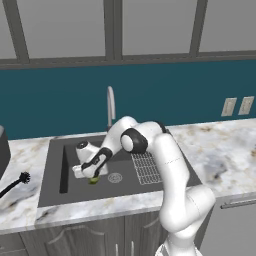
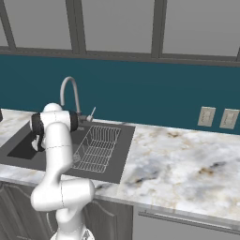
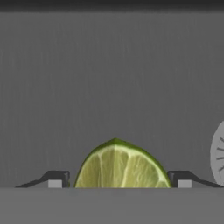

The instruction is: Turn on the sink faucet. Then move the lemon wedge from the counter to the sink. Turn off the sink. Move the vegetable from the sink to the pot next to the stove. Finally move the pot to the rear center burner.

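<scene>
The lemon wedge [image 3: 120,168], yellow-green with its cut face showing, lies on the dark floor of the sink [image 1: 75,187]. My gripper [image 1: 92,176] is reaching down into the basin right over the lemon wedge [image 1: 93,180]. In the hand view the gripper [image 3: 118,181] straddles the wedge, with one fingertip [image 3: 57,179] on each side and a narrow gap only on the left. The jaws are open and not pressing on it. The grey gooseneck sink faucet [image 1: 110,105] rises behind the basin, and its small lever [image 2: 91,112] shows in the right base view. I see no water stream.
A round metal drain [image 1: 115,177] sits just right of the wedge, and a wire rack [image 1: 146,167] fills the basin's right side. A black dish brush [image 1: 20,180] lies on the marble counter [image 1: 220,155] to the left. Wall outlets [image 1: 229,106] are at the back right.
</scene>
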